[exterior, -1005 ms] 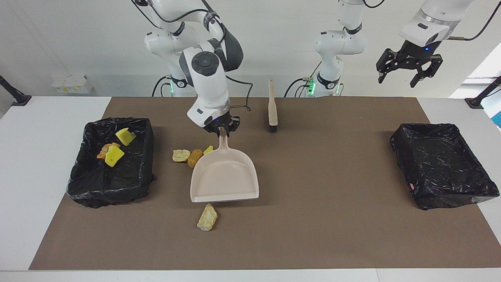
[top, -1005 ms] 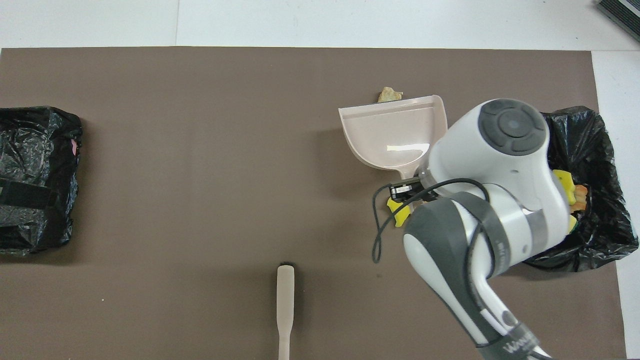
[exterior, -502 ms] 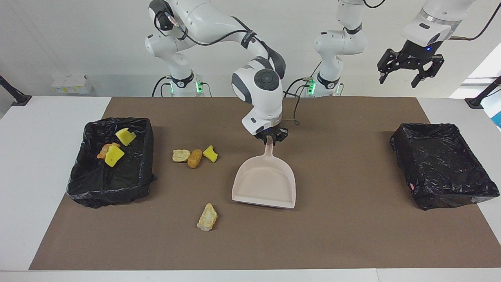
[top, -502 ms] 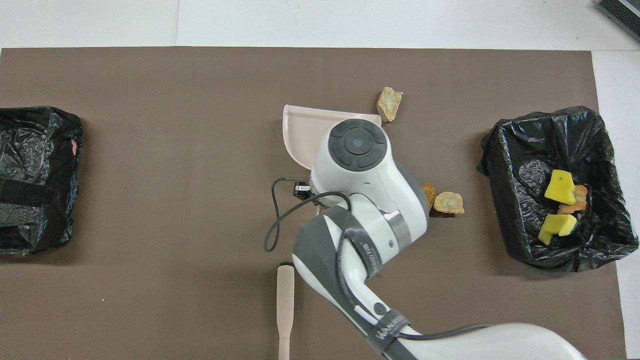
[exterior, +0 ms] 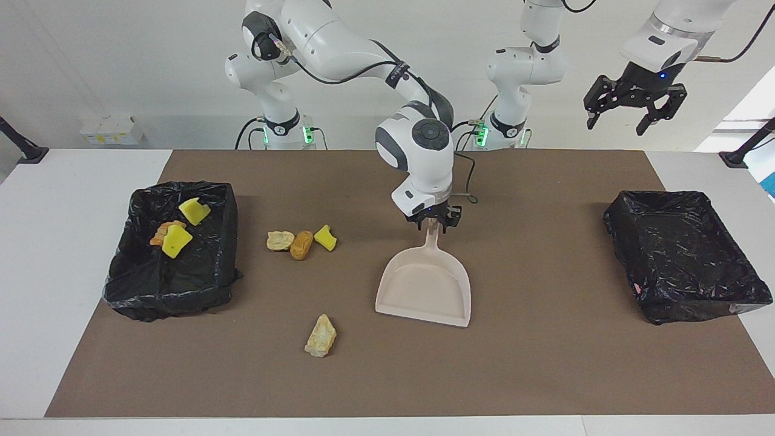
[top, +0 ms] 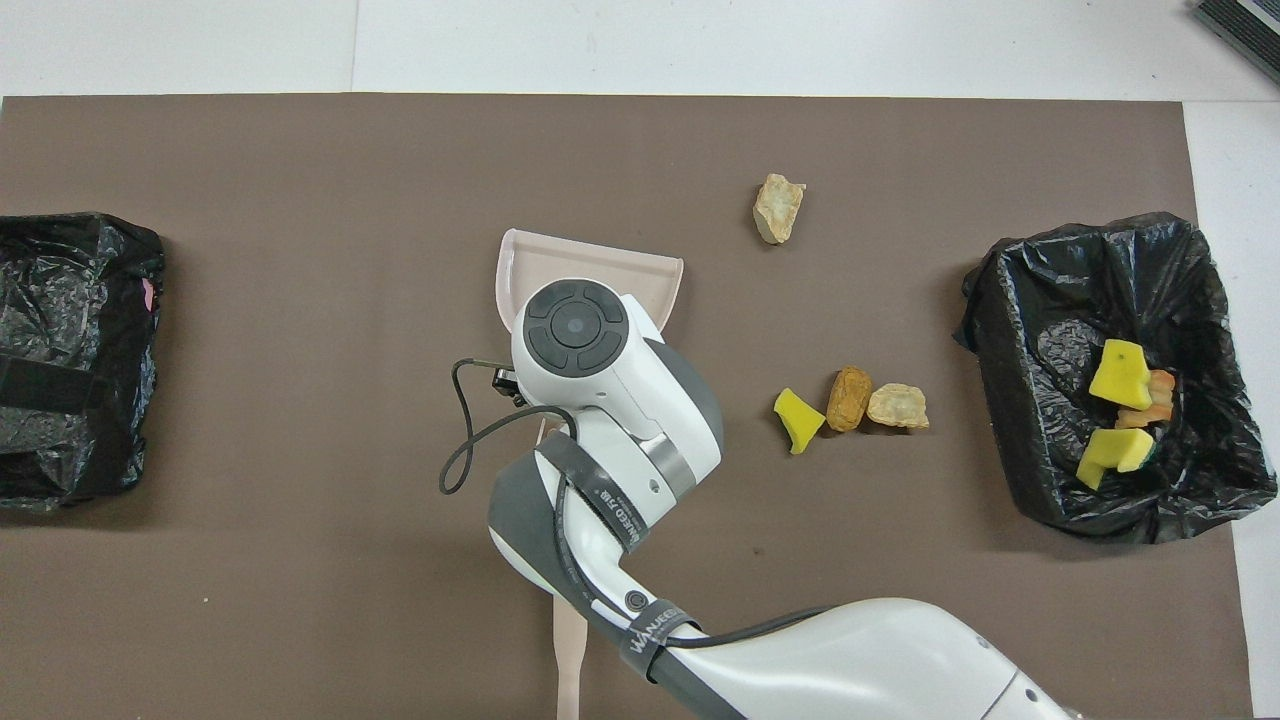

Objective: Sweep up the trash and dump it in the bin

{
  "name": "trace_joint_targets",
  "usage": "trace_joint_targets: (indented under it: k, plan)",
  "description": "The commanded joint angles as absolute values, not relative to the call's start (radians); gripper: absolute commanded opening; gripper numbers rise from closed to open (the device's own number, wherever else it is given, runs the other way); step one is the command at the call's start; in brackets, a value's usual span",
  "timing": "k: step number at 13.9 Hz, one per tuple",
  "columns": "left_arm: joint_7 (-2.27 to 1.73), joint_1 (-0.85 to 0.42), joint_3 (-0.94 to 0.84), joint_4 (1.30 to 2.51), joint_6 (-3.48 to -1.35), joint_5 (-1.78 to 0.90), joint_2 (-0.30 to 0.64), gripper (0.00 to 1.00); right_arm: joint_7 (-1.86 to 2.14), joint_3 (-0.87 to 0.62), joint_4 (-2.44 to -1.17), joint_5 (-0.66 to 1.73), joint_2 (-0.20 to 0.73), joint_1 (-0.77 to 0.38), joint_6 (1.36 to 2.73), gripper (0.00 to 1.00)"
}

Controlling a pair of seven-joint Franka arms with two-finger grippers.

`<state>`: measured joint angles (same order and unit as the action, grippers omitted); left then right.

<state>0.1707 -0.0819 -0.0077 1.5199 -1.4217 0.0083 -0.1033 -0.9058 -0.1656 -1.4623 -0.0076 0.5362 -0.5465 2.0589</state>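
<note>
At frame centre, the right gripper [exterior: 433,224] straddles the dustpan [exterior: 425,284] handle, fingers apparently loosened; a second ago it clamped it beside the trash [exterior: 301,242], now left of centre. The left gripper [exterior: 633,112] hangs spread, upper right.

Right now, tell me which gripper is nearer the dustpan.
Right. The right gripper is at the handle of the dustpan, mid-mat. The left gripper waits, open, high in the air at the left arm's end of the table, well away from it.
</note>
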Motion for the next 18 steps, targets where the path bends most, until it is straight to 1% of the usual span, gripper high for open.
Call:
trace_joint_targets:
  k: [1, 5, 8, 10, 13, 16, 18]
  plan:
    - [0.173, -0.061, -0.017, 1.508, -1.413, 0.0, -0.104, 1.0, -0.862, -0.16, -1.468, -0.075, 0.462, -0.516, 2.007, 1.0]
    - [0.173, -0.063, -0.018, 1.508, -1.413, 0.002, -0.104, 1.0, -0.579, -0.163, -1.468, -0.104, 0.361, -0.367, 1.905, 1.0]
    - [0.173, -0.061, -0.018, 1.508, -1.413, 0.002, -0.104, 1.0, -0.366, -0.155, -1.457, -0.11, 0.325, -0.273, 1.824, 1.0]
    - [0.173, -0.061, -0.018, 1.508, -1.413, 0.002, -0.104, 1.0, -0.27, -0.147, -1.457, -0.112, 0.293, -0.223, 1.812, 1.0]
    - [0.173, -0.061, -0.018, 1.508, -1.413, 0.0, -0.104, 1.0, -0.074, -0.141, -1.456, -0.121, 0.246, -0.109, 1.783, 1.0]
    - [0.173, -0.061, -0.018, 1.508, -1.413, 0.0, -0.104, 1.0, -0.038, -0.144, -1.457, -0.112, 0.2, -0.002, 1.74, 1.0]
    - [0.173, -0.061, -0.018, 1.508, -1.413, 0.002, -0.104, 1.0, -0.038, -0.144, -1.471, -0.097, 0.135, 0.034, 1.712, 1.0]
